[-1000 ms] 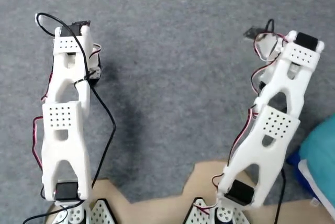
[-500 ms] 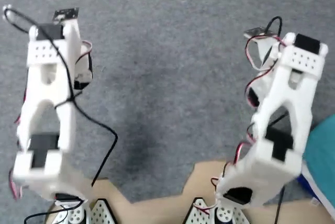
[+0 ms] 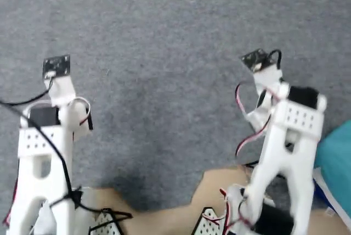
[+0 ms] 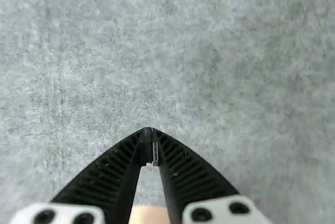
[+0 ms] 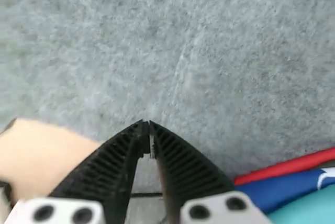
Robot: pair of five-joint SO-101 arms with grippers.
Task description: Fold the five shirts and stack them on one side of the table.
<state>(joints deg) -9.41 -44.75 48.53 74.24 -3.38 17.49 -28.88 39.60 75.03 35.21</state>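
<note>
A pile of folded shirts lies at the table's right edge, a teal one (image 3: 335,158) on top, with blue (image 5: 285,189) and red (image 5: 282,168) layers under the teal corner (image 5: 309,212) in the right wrist view. My right gripper (image 5: 146,125) is shut and empty above the grey cloth, close to the pile. My left gripper (image 4: 146,130) is shut and empty over bare grey cloth. In the high view the left arm (image 3: 46,136) stands at the near left and the right arm (image 3: 285,136) at the near right, both drawn back toward their bases.
Grey felt (image 3: 175,54) covers the table. A tan board (image 3: 214,191) lies under the arm bases at the near edge and shows in the right wrist view as a tan patch (image 5: 42,150).
Both arms have pulled back toward their bases and folded up, the wrists now nearer the front edge. The grippers stayed shut and empty.
</note>
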